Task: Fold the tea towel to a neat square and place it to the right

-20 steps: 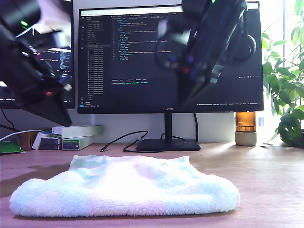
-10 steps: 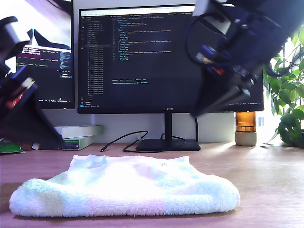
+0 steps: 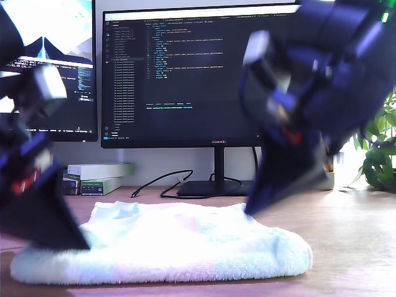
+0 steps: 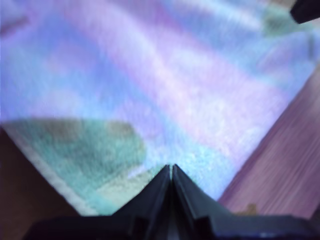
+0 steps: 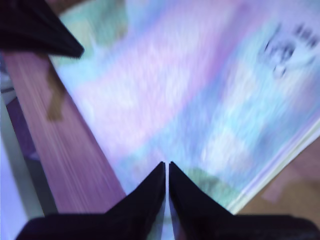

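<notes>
The tea towel (image 3: 185, 247) lies folded and fluffy on the wooden table (image 3: 359, 247), below the middle monitor. My first gripper (image 3: 77, 244) is shut and empty, low at the towel's end on the exterior view's left. Its wrist view shows a towel (image 4: 165, 75) corner under the closed tips (image 4: 171, 167). My second gripper (image 3: 249, 210) comes down on the exterior view's right, blurred and shut, holding nothing. Its wrist view shows the closed tips (image 5: 166, 164) over the towel (image 5: 190, 100), whose dark printed mark (image 5: 282, 50) lies further off.
A large monitor (image 3: 185, 74) on a dark base (image 3: 213, 187) stands behind the towel, with a second screen (image 3: 62, 74) at the exterior view's left. A black cable (image 3: 154, 182) and stacked boxes (image 3: 99, 176) lie behind. A plant (image 3: 378, 154) fills the exterior view's right edge.
Both arms have swung down from high in front of the screens. The first gripper is now at the towel's end and the second is just over it. The towel has barely shifted.
</notes>
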